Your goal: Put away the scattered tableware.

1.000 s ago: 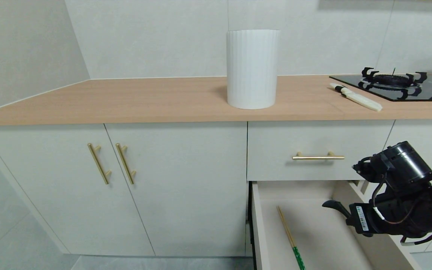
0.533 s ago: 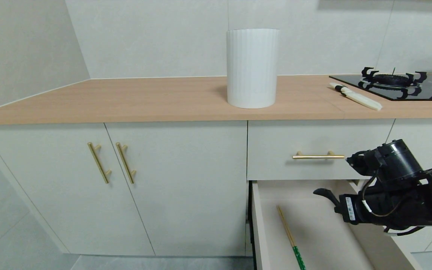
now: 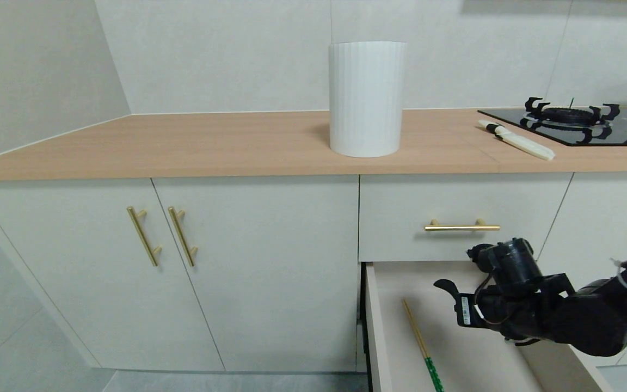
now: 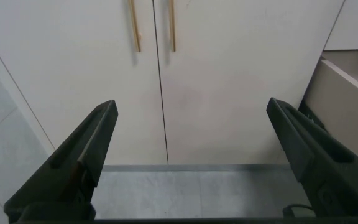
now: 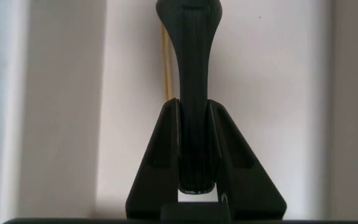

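**Q:** What does the head view show of the tidying?

**A:** An open drawer [image 3: 375, 326] sits below the wooden countertop [image 3: 183, 147]. A pair of chopsticks [image 3: 421, 344] lies lengthwise on its floor, so that piece looks put away. A pale utensil [image 3: 516, 140] lies on the countertop just beside the stove [image 3: 575, 128], well apart from the drawer, and seems left to collect. A tall white ribbed container [image 3: 367, 98] stands upright mid-counter. The right gripper [image 3: 447, 285] hangs over the drawer, carrying a black spoon.

**Q:** And the left wrist view?

**A:** The left gripper [image 4: 191, 109] has its fingers wide apart and empty. It faces closed cabinet doors [image 4: 229, 81] and the floor.

**Q:** The right wrist view?

**A:** The right gripper's fingers are closed on a black spoon, above the drawer floor, with the chopsticks just beyond them. On this reading the job is partway done, and the drawer is not yet closed.
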Controlling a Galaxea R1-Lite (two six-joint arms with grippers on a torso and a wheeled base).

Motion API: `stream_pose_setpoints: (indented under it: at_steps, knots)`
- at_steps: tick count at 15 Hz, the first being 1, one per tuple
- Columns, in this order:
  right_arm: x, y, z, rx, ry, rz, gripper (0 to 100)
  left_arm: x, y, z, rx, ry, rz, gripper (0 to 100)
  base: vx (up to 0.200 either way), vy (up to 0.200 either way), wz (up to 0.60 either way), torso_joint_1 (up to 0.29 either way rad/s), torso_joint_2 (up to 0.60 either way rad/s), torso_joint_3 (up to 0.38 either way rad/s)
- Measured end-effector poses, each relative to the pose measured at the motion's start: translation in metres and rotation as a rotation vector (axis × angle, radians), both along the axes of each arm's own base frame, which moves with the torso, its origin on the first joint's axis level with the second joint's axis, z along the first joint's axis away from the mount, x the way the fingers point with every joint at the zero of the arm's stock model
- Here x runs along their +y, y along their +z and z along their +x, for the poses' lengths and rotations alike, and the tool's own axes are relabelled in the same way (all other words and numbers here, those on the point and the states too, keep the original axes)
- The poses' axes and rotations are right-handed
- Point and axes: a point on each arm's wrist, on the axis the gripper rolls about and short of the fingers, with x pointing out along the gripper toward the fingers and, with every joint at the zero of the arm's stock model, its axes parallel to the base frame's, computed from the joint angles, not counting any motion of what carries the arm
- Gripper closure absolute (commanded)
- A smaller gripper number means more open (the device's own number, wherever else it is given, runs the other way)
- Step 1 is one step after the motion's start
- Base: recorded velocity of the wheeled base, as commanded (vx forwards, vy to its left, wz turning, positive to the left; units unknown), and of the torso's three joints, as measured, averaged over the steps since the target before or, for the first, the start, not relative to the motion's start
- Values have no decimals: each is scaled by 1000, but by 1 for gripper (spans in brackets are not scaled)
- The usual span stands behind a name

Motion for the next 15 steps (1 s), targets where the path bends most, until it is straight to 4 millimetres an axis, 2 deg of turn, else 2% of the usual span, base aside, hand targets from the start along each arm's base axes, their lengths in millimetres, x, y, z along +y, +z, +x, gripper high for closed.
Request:
stream_pose_setpoints:
  at_steps: [3,6,11,15]
  knots:
    - [-4,-38,13,24,-27,-17,100,0,0,0,0,0,0,0,0,0,0,0,0,0]
    - [-10,-62,16,73,-42,-41,100,0,0,0,1,0,0,0,0,0,0,0,0,0]
    - [-12,-88,14,145,-4,-104,100,0,0,0,0,0,0,0,0,0,0,0,0,0]
    - [-12,-95,15,162,-5,-111,100,0,0,0,0,0,0,0,0,0,0,0,0,0]
